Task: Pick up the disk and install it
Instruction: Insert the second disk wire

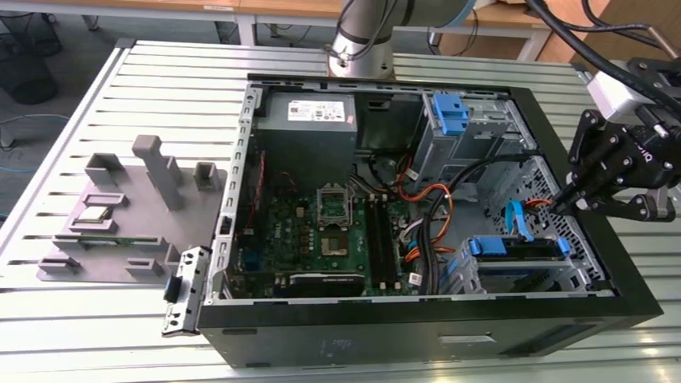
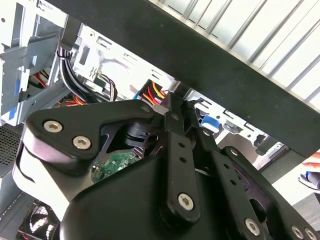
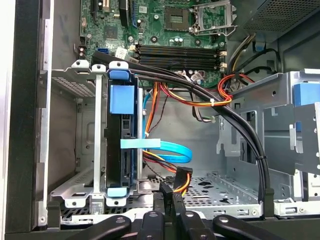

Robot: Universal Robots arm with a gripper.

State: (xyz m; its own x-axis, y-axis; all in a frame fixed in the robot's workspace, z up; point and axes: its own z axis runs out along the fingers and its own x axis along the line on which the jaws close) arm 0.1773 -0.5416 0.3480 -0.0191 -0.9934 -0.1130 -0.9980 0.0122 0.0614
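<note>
Disk [image 1: 517, 249] seated in drive cage [image 1: 575, 275] at near-right corner of open PC case [image 1: 627, 307] on exterior view's right; blue rails, dark flat slab standing on edge in first wrist view [image 3: 121, 145]. Gripper [image 1: 564, 201] black, linkage-type, fingers nearly together, holding orange-wired power cable, hovering just above case's right edge, close beside disk but apart. Blue flat cable [image 3: 162, 148] next to disk. Green motherboard [image 1: 319, 231] left. Slatted metal desk [image 1: 85, 335].
</note>
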